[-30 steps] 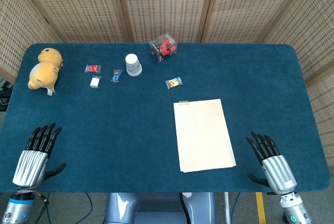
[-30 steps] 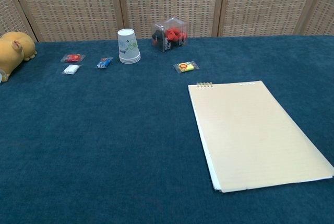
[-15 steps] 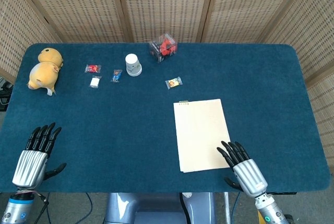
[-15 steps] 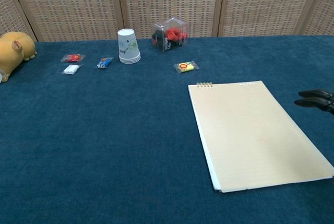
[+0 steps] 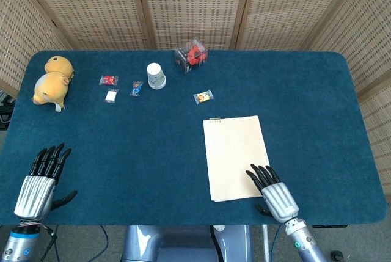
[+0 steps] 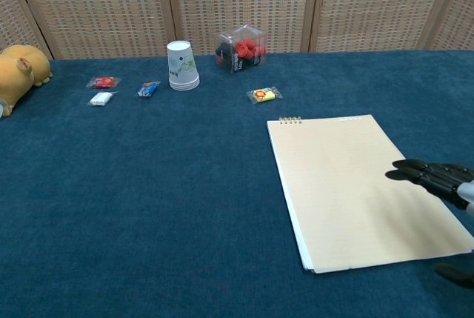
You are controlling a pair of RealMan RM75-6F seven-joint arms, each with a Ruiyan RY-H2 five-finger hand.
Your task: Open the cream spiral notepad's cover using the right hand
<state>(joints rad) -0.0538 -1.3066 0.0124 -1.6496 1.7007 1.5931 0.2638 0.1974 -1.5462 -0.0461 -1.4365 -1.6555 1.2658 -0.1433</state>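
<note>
The right hand (image 5: 274, 193) has its dark fingers (image 6: 418, 172) stretched out flat and apart, grasping nothing, over the near right corner of the cream spiral notepad (image 5: 237, 156); whether the tips touch the cover cannot be told. The chest view shows only those fingers reaching in from the right edge, with the thumb low by the notepad's near corner, while the head view shows the whole hand, its silver back and the wrist behind it. The left hand (image 5: 41, 181) appears only in the head view, fingers extended and apart, empty, at the near left of the worktop (image 5: 153, 140).

The notepad lies flat and closed, right of centre on the blue worktop. Its long axis runs from near to far, the spiral binding along the far short edge, the near end swung slightly to the right. The cover is plain pale cream.

Along the far side stand a paper cup (image 5: 156, 76), a clear box of red pieces (image 5: 191, 55), small wrapped sweets (image 5: 203, 97) and a yellow plush toy (image 5: 53, 79).
</note>
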